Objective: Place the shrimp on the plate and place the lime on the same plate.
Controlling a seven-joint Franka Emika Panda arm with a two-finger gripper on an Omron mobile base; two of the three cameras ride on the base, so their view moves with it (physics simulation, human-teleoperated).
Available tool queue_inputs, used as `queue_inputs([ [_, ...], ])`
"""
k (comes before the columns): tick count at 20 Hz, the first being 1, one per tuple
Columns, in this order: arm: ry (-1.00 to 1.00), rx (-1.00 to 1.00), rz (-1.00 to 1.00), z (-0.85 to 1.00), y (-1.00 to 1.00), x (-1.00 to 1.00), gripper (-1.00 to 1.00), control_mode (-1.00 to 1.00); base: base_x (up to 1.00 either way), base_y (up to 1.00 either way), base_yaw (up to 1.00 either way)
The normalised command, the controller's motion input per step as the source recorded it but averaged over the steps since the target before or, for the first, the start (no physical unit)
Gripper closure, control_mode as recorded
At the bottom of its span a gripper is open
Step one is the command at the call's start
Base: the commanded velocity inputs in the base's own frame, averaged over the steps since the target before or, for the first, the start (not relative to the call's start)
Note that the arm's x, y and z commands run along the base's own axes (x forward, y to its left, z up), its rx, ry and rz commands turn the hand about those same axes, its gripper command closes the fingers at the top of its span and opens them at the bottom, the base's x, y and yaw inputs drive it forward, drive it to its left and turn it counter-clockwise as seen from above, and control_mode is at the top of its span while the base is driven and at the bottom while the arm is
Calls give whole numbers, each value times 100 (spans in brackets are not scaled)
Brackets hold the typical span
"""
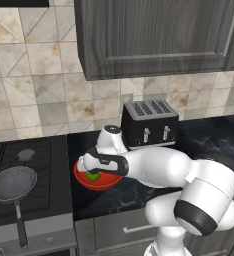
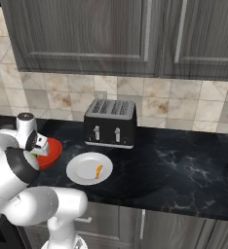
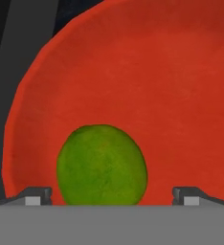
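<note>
The lime [image 3: 102,165] lies in the red bowl [image 3: 147,81] near the tabletop's left end, between the spread fingertips [image 3: 36,195] of the wide end effector [image 3: 111,196]. The shrimp [image 2: 99,170] rests on the white plate [image 2: 82,170] beside the bowl.

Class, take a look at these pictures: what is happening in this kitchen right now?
A white robot arm has lowered its gripper into a red bowl on the dark counter. Its open fingertips sit on either side of a lime lying in the bowl, not yet gripped. The shrimp already lies on the white plate in front of the toaster.
</note>
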Motion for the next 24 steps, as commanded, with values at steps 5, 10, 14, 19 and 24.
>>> queue_inputs([
  [5,0,0,0,-6,0,0,-100,-100,0,0,0],
  [10,0,0,0,-3,2,4,-100,-100,0,0,0],
  [14,0,0,0,-3,1,6,-100,-100,0,0,0],
  [19,0,0,0,-10,6,0,-100,-100,0,0,0],
  [24,0,0,0,-12,7,0,-100,-100,0,0,0],
])
